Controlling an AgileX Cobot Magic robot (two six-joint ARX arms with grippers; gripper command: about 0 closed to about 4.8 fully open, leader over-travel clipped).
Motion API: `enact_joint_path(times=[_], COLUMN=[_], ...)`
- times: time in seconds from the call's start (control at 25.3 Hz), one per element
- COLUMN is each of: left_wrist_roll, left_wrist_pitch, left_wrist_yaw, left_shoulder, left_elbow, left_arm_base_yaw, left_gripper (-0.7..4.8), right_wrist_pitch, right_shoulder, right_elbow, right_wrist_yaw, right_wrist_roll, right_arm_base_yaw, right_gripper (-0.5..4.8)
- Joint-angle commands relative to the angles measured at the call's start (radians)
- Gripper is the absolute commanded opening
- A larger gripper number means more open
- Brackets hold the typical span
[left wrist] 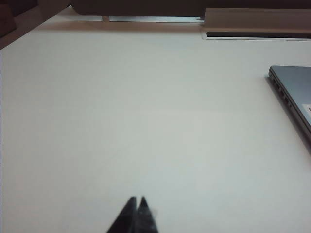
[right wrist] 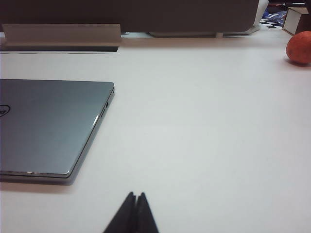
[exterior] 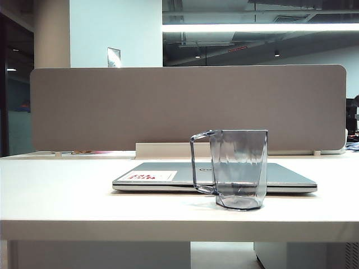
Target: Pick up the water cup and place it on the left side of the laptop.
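Left claw [left wrist: 136,200] closed, empty, over bare table [left wrist: 121,121]; laptop [left wrist: 294,92] well ahead, off to its side. Right claw [right wrist: 135,195] closed, empty, laptop corner [right wrist: 48,128] just ahead. Water cup [exterior: 238,168] upright on table before laptop, apart from both claws. Red fruit [right wrist: 299,47] far off.

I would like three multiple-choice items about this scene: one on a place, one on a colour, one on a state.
1. Where does the water cup stand?
A. in front of the laptop
B. on its lid
C. behind it

2. What colour is the round fruit?
A. green
B. reddish orange
C. blue

3. How is the laptop?
A. open
B. closed flat
C. standing on its edge

Answers:
1 A: the exterior view shows the cup on the table, nearer the camera.
2 B: seen in the right wrist view.
3 B: its lid lies down.
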Motion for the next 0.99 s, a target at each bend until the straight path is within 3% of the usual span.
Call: enact_joint_path(times=[0.04,0.63,0.79,0.99], left_wrist_roll=[0.008,0.007,0.007,-0.015], left_wrist_pitch=[0.001,0.004,0.004,0.005], left_wrist_yaw=[0.007,0.007,0.008,0.014], left_shoulder=[0.001,0.001,0.001,0.001], left_elbow=[-0.003,-0.003,-0.003,-0.003], left_arm_base_yaw=[0.003,0.003,0.003,0.002], left_gripper=[-0.05,-0.06,-0.05,-0.05], right_wrist_pitch=[0.004,0.004,0.004,0.003], right_shoulder=[-0.002,-0.002,-0.002,-0.002], right_elbow=[-0.006,-0.006,-0.006,-0.006], right_wrist_yaw=[0.005,0.003,-0.002,-0.156], right_wrist_roll=[0.002,0.013,0.08,0.14], right_arm_base_yaw=[0.001,0.007,0.006,0.007], right_gripper=[-0.01,-0.01,-0.01,-0.01])
